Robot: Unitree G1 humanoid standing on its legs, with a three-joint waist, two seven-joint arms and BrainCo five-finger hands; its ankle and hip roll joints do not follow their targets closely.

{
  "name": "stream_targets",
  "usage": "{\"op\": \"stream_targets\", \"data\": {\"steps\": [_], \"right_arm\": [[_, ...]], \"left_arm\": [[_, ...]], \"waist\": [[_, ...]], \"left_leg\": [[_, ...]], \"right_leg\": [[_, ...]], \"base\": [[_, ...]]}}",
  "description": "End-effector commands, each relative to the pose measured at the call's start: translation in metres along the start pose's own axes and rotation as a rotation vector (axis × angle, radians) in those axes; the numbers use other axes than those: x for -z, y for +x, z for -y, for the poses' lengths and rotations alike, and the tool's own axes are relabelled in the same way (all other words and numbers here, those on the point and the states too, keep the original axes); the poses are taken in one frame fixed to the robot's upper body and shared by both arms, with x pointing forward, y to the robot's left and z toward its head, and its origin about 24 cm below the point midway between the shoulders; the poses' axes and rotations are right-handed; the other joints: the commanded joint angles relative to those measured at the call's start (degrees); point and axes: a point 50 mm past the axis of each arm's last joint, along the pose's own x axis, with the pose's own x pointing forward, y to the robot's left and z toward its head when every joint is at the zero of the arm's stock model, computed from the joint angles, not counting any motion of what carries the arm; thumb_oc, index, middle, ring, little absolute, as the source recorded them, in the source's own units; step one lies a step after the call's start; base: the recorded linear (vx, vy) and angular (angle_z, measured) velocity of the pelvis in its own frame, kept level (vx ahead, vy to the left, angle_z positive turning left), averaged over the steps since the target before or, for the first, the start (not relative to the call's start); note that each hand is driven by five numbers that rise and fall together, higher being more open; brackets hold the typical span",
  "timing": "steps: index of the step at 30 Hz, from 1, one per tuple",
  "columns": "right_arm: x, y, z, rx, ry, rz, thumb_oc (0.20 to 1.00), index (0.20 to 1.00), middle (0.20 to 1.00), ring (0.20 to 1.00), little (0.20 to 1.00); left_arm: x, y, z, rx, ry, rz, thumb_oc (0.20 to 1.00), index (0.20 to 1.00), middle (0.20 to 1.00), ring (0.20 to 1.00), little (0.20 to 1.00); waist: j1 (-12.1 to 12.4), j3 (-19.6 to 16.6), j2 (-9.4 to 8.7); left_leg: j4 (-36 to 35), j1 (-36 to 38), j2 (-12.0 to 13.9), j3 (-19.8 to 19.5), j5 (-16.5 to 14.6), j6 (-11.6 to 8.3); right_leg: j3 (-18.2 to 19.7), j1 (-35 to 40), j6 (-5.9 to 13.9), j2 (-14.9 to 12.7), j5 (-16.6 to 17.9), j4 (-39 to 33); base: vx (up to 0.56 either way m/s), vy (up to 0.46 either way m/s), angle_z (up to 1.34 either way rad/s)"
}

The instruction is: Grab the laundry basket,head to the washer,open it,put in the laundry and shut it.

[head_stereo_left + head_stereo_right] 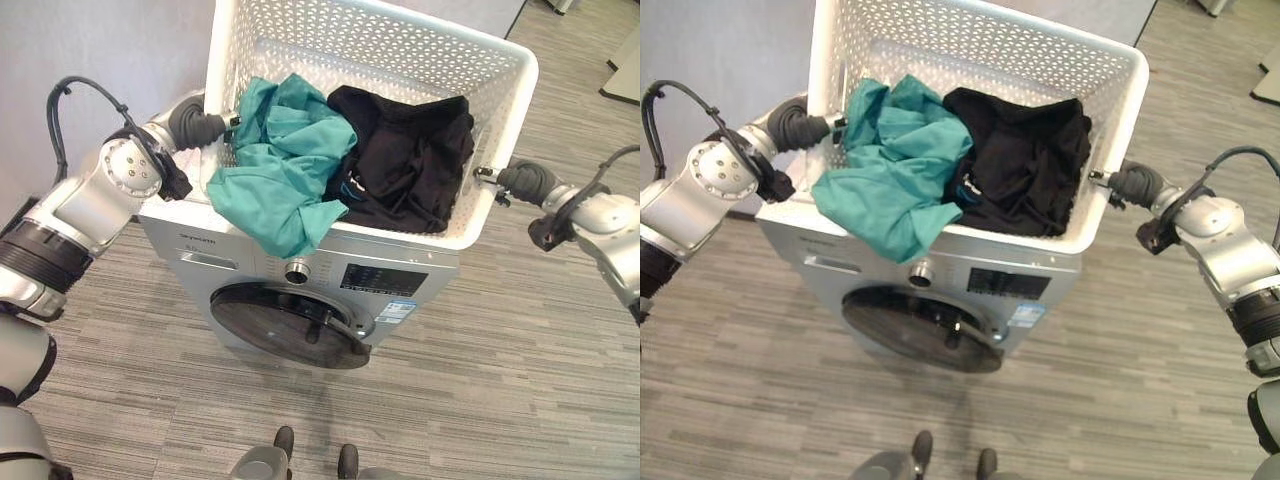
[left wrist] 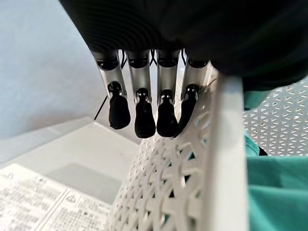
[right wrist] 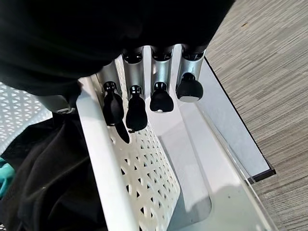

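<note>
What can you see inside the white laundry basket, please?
Inside the laundry basket, a teal garment lies beside a black garment. Anything beneath them is covered.

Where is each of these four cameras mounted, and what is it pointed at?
Left eye: head camera, looking down at laundry basket on washer; both arms show.
Right eye: beside it, same scene.
Left wrist: along left hand, whose fingers hook the basket's rim.
Right wrist: along right hand at the opposite rim.
Shared: teal garment, black garment.
</note>
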Motion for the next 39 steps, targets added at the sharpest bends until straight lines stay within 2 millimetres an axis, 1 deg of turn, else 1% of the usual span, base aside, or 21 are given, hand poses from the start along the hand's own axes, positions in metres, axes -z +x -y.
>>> {"op": "stream_targets", "data": {"steps": [1, 5, 14, 16, 19, 20, 21, 22, 23, 24, 25, 27, 28, 29, 31, 32, 33, 34, 35, 37, 39], "right_arm": [[0.072, -0.055, 0.069, 0.284, -0.022, -0.393, 1.000, 1.000, 1.000, 1.000, 1.000], [0.073, -0.050, 0.079, 0.387, 0.052, -0.391, 1.000, 1.000, 1.000, 1.000, 1.000], [0.058, -0.045, 0.093, 0.507, 0.167, -0.291, 1.000, 1.000, 1.000, 1.000, 1.000], [0.049, -0.047, 0.096, 0.570, 0.261, -0.166, 1.000, 1.000, 1.000, 1.000, 1.000], [0.057, -0.062, 0.092, 0.607, 0.290, -0.125, 1.000, 1.000, 1.000, 1.000, 1.000], [0.059, -0.063, 0.091, 0.606, 0.289, -0.127, 1.000, 1.000, 1.000, 1.000, 1.000], [0.066, -0.080, 0.087, 0.635, 0.288, -0.110, 1.000, 1.000, 1.000, 1.000, 1.000], [0.067, -0.081, 0.086, 0.633, 0.286, -0.113, 1.000, 1.000, 1.000, 1.000, 1.000], [0.081, -0.102, 0.073, 0.646, 0.265, -0.124, 1.000, 1.000, 1.000, 1.000, 1.000], [0.081, -0.102, 0.073, 0.645, 0.264, -0.124, 1.000, 1.000, 1.000, 1.000, 1.000], [0.091, -0.121, 0.056, 0.650, 0.263, -0.120, 1.000, 1.000, 1.000, 1.000, 1.000], [0.103, -0.138, 0.032, 0.637, 0.271, -0.140, 1.000, 1.000, 1.000, 1.000, 1.000], [0.108, -0.146, 0.021, 0.623, 0.274, -0.157, 1.000, 1.000, 1.000, 1.000, 1.000], [0.108, -0.147, 0.020, 0.620, 0.274, -0.160, 1.000, 1.000, 1.000, 1.000, 1.000], [0.117, -0.161, 0.000, 0.591, 0.272, -0.203, 1.000, 1.000, 1.000, 1.000, 1.000], [0.127, -0.171, -0.027, 0.547, 0.302, -0.246, 1.000, 1.000, 1.000, 1.000, 1.000], [0.130, -0.175, -0.038, 0.525, 0.322, -0.262, 1.000, 1.000, 1.000, 1.000, 1.000], [0.130, -0.175, -0.039, 0.523, 0.320, -0.264, 1.000, 1.000, 1.000, 1.000, 1.000], [0.134, -0.181, -0.065, 0.455, 0.357, -0.297, 1.000, 1.000, 1.000, 1.000, 1.000], [0.140, -0.181, -0.097, 0.362, 0.434, -0.326, 1.000, 1.000, 1.000, 1.000, 1.000], [0.140, -0.180, -0.123, 0.252, 0.482, -0.343, 1.000, 1.000, 1.000, 1.000, 1.000]], "left_arm": [[0.056, -0.026, -0.062, -0.256, -0.001, -0.248, 1.000, 1.000, 1.000, 1.000, 1.000], [0.054, -0.015, -0.058, -0.267, -0.019, -0.254, 1.000, 1.000, 1.000, 1.000, 1.000], [0.056, -0.013, -0.057, -0.306, -0.044, -0.256, 1.000, 1.000, 1.000, 1.000, 1.000], [0.072, -0.027, -0.059, -0.348, -0.071, -0.293, 1.000, 1.000, 1.000, 1.000, 1.000], [0.088, -0.051, -0.057, -0.392, -0.059, -0.309, 1.000, 1.000, 1.000, 1.000, 1.000], [0.088, -0.052, -0.055, -0.390, -0.059, -0.310, 1.000, 1.000, 1.000, 1.000, 1.000], [0.100, -0.075, -0.050, -0.416, -0.064, -0.326, 1.000, 1.000, 1.000, 1.000, 1.000], [0.101, -0.076, -0.048, -0.413, -0.065, -0.328, 1.000, 1.000, 1.000, 1.000, 1.000], [0.118, -0.109, -0.034, -0.434, -0.084, -0.370, 1.000, 1.000, 1.000, 1.000, 1.000], [0.118, -0.110, -0.034, -0.434, -0.085, -0.371, 1.000, 1.000, 1.000, 1.000, 1.000], [0.133, -0.141, -0.016, -0.459, -0.109, -0.429, 1.000, 1.000, 1.000, 1.000, 1.000], [0.147, -0.175, 0.009, -0.459, -0.152, -0.508, 1.000, 1.000, 1.000, 1.000, 1.000], [0.152, -0.190, 0.019, -0.463, -0.171, -0.545, 1.000, 1.000, 1.000, 1.000, 1.000], [0.152, -0.192, 0.019, -0.460, -0.170, -0.548, 1.000, 1.000, 1.000, 1.000, 1.000], [0.161, -0.223, 0.041, -0.449, -0.203, -0.638, 1.000, 1.000, 1.000, 1.000, 1.000], [0.167, -0.252, 0.071, -0.436, -0.271, -0.728, 1.000, 1.000, 1.000, 1.000, 1.000], [0.167, -0.262, 0.087, -0.421, -0.318, -0.762, 1.000, 1.000, 1.000, 1.000, 1.000], [0.167, -0.263, 0.088, -0.419, -0.318, -0.764, 1.000, 1.000, 1.000, 1.000, 1.000], [0.167, -0.282, 0.120, -0.388, -0.453, -0.832, 1.000, 1.000, 1.000, 1.000, 1.000], [0.165, -0.299, 0.160, -0.299, -0.579, -0.914, 1.000, 1.000, 1.000, 1.000, 1.000], [0.164, -0.303, 0.190, -0.215, -0.677, -0.964, 1.000, 1.000, 1.000, 1.000, 1.000]], "waist": [[0.8, -6.7, 3.18], [1.0, -6.8, 3.28], [1.1, -6.8, 3.44], [1.3, -6.9, 3.44], [1.2, -6.8, 3.22], [1.3, -7.0, 3.25], [1.2, -7.0, 3.03], [1.2, -7.1, 3.16], [1.2, -7.1, 3.04], [1.1, -7.1, 3.09], [0.9, -7.0, 3.02], [0.5, -7.2, 3.13], [0.3, -6.9, 3.14], [0.3, -7.1, 3.18], [-0.2, -7.1, 3.33], [-0.6, -6.7, 3.32], [-0.7, -6.5, 3.28], [-0.8, -6.7, 3.32], [-1.2, -6.3, 3.36], [-1.3, -5.9, 3.47], [-1.5, -5.7, 3.63]], "left_leg": [[-3.7, 2.2, 8.0, -0.3, -2.0, -4.60], [-3.8, 2.5, 8.0, -0.6, -2.1, -4.58], [-3.4, 2.2, 8.1, -0.9, -1.9, -4.65], [-3.3, 2.3, 8.2, -0.9, -2.1, -4.69], [-3.4, 2.4, 8.3, -0.9, -2.3, -4.75], [-3.4, 2.4, 8.3, -0.9, -2.3, -4.75], [-3.6, 2.3, 8.3, -0.9, -2.2, -4.72], [-3.7, 2.6, 8.4, -0.9, -2.4, -4.74], [-3.9, 2.8, 8.5, -0.7, -2.7, -4.68], [-3.9, 2.8, 8.5, -0.7, -2.7, -4.68], [-4.1, 2.9, 8.5, -0.6, -2.7, -4.57], [-4.5, 3.5, 8.7, -0.4, -3.1, -4.44], [-4.5, 3.3, 8.6, -0.4, -3.0, -4.38], [-4.6, 3.6, 8.7, -0.4, -3.2, -4.39], [-5.0, 3.8, 8.7, -0.3, -3.3, -4.29], [-5.2, 3.9, 8.7, -0.1, -3.3, -4.25], [-5.2, 3.8, 8.7, -0.1, -3.3, -4.23], [-5.2, 3.9, 8.7, -0.1, -3.4, -4.24], [-5.2, 3.6, 8.7, 0.0, -3.3, -4.18], [-5.2, 3.4, 8.8, 0.3, -3.1, -4.21], [-5.3, 3.7, 9.1, 0.5, -3.3, -4.41]], "right_leg": [[-0.9, -1.3, 3.30, -2.6, -1.5, 3.1], [-0.9, -1.3, 3.15, -2.5, -1.7, 3.6], [-1.1, -1.7, 2.89, -2.4, -2.1, 4.4], [-1.0, -1.7, 2.77, -2.3, -2.3, 4.5], [-1.0, -1.6, 2.65, -2.2, -2.3, 4.1], [-1.0, -1.6, 2.65, -2.2, -2.3, 4.1], [-0.9, -1.7, 2.53, -2.1, -2.1, 3.7], [-0.9, -1.5, 2.53, -2.1, -2.3, 3.7], [-0.5, -1.3, 2.36, -2.0, -2.4, 3.1], [-0.5, -1.2, 2.35, -2.0, -2.4, 3.1], [-0.1, -1.4, 2.16, -1.9, -2.2, 2.9], [0.4, -1.1, 1.88, -1.8, -2.4, 2.5], [0.7, -1.3, 1.73, -1.8, -2.2, 2.4], [0.7, -1.1, 1.74, -1.7, -2.4, 2.3], [1.0, -1.1, 1.45, -1.6, -2.4, 1.7], [1.3, -1.0, 1.21, -1.4, -2.2, 1.0], [1.5, -1.0, 1.08, -1.3, -2.1, 0.7], [1.5, -0.9, 1.08, -1.3, -2.1, 0.7], [1.8, -1.0, 0.79, -1.2, -1.9, 0.3], [2.0, -1.2, 0.66, -1.1, -1.9, 0.1], [2.0, -0.9, 0.53, -0.8, -2.4, 0.1]], "base": [[0.00, 0.000, 0.00], [0.01, -0.006, 0.02], [0.00, -0.001, 0.00], [0.03, -0.022, 0.03], [0.00, 0.000, 0.00], [0.00, 0.000, 0.00], [0.02, -0.016, 0.03], [0.04, -0.030, 0.02], [0.03, -0.017, 0.01], [0.02, -0.028, -0.03], [0.02, -0.021, -0.07], [0.03, -0.029, -0.11], [0.02, -0.021, -0.17], [0.00, -0.020, -0.21], [0.00, -0.033, -0.13], [-0.03, -0.047, -0.03], [-0.03, -0.038, -0.02], [-0.04, -0.036, -0.01], [-0.05, -0.041, -0.01], [-0.05, -0.048, -0.01], [-0.03, -0.048, -0.03]]}}
